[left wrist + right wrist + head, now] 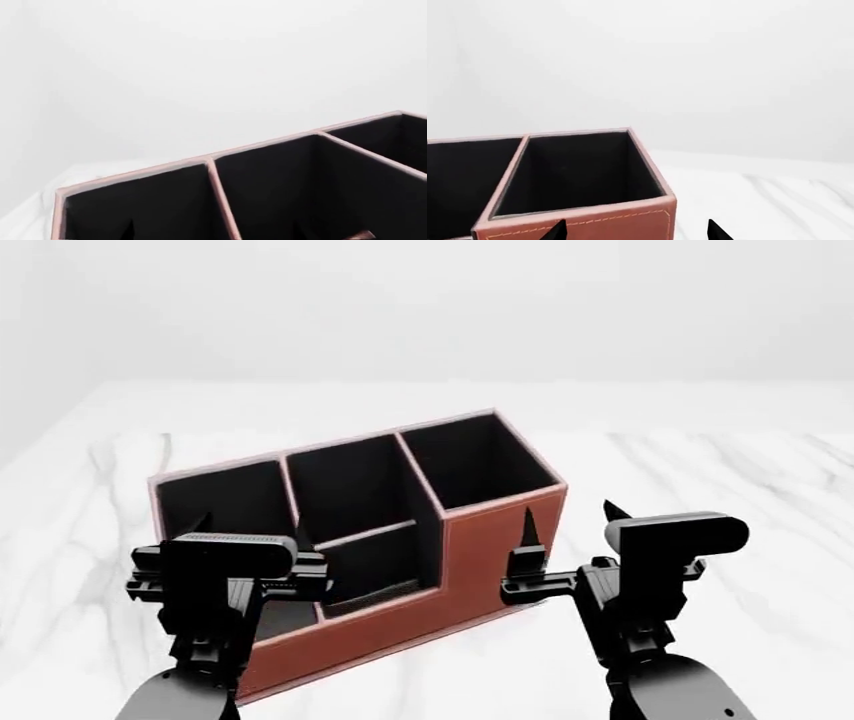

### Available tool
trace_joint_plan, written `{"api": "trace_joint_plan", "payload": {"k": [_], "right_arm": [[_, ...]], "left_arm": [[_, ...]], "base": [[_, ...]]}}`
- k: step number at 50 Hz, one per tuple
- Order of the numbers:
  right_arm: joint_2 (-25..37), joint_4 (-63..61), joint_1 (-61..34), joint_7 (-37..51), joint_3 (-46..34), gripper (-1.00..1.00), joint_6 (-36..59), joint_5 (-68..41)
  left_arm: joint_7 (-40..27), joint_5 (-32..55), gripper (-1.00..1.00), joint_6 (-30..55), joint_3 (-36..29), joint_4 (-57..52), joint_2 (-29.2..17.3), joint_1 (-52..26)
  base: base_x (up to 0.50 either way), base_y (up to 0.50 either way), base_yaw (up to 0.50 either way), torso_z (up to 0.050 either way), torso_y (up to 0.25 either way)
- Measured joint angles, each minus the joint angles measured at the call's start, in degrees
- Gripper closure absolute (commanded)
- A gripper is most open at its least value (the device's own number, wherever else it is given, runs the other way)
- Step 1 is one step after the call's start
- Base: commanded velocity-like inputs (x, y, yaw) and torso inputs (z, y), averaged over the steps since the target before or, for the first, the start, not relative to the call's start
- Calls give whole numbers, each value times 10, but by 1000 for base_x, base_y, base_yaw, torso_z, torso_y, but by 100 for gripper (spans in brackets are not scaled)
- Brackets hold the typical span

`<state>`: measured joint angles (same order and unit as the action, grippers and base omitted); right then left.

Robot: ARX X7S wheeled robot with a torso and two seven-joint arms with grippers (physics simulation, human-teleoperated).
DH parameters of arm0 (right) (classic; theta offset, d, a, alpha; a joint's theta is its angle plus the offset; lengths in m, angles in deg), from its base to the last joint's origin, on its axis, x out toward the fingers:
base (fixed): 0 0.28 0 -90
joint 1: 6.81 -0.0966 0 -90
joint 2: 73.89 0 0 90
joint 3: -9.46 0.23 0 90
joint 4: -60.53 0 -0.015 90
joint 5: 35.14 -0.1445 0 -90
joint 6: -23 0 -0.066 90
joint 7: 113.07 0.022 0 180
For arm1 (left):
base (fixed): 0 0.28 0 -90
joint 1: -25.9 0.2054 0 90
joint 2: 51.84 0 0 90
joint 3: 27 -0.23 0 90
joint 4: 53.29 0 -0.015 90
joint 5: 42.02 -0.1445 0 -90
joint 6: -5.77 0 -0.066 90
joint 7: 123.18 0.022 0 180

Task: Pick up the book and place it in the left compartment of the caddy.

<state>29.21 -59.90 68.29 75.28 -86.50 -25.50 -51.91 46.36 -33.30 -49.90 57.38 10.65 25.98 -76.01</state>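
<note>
The white grey-veined marble tabletop fills the scene. On it, set at an angle, stands the reddish-brown leather-look desk caddy with a black interior and pale rim edges. Its taller end bay is at the far right, its split section in the middle. The left compartment, a deep undivided black-walled bay, is at the near left.

The black left gripper hangs over the near part of that left bay, and its body hides the bay's floor from the head camera. I cannot tell whether its fingers are apart or together. Its wrist camera shows only dark bays and pale rims. The black right gripper sits just beside the caddy's tall right end with its two pointed fingers spread and nothing between them.

The small dark book shows in no view. It may be under the left gripper or inside the bay, but I cannot confirm either.

The main risk, as I judge it, is acting without seeing the book. A dark cover against black walls is easy to miss, so it could sit propped on a divider or in the middle section unnoticed. The right fingertips are also close enough to the caddy wall that a careless move could nudge the caddy askew.
</note>
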Motion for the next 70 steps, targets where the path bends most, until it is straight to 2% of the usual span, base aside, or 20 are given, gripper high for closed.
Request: {"api": "trace_joint_plan", "payload": {"k": [23,28,33,37,41,46,53,58,64,70], "right_arm": [[5,6,-3,10,-5,-100,4,-2],[6,9,-4,12,-6,-100,5,-2],[8,10,-6,14,-7,-100,7,-2],[9,12,-8,16,-8,-100,8,-2],[11,13,-9,18,-8,-100,8,-2],[12,13,-11,20,-8,-100,9,-3],[14,11,-12,23,-9,-100,10,-4],[15,10,-13,25,-11,-100,11,-5],[17,9,-13,26,-13,-100,11,-5],[18,9,-13,28,-17,-100,12,-5]], "left_arm": [[-5,10,-100,15,-5,-14,-7,0],[-2,27,-100,87,-7,-68,-18,-15],[12,78,-100,244,24,-146,-21,-70],[-52,192,-100,347,61,-169,-44,-122],[-176,377,-100,413,81,-157,-80,-175],[-312,601,-100,453,74,-130,-125,-229],[-461,863,-100,444,27,-94,-191,-294],[-541,1014,-100,416,-25,-80,-232,-341],[-613,1156,-100,381,-93,-75,-267,-396],[-659,1258,-100,352,-158,-77,-283,-442]], "base": [[58,0,0,0,0],[0,0,0,0,0],[0,0,0,0,0],[0,0,0,0,0],[0,0,0,0,0],[0,0,0,0,0],[0,0,0,0,0],[0,0,0,0,0],[0,0,0,0,0],[0,0,0,0,0]]}}
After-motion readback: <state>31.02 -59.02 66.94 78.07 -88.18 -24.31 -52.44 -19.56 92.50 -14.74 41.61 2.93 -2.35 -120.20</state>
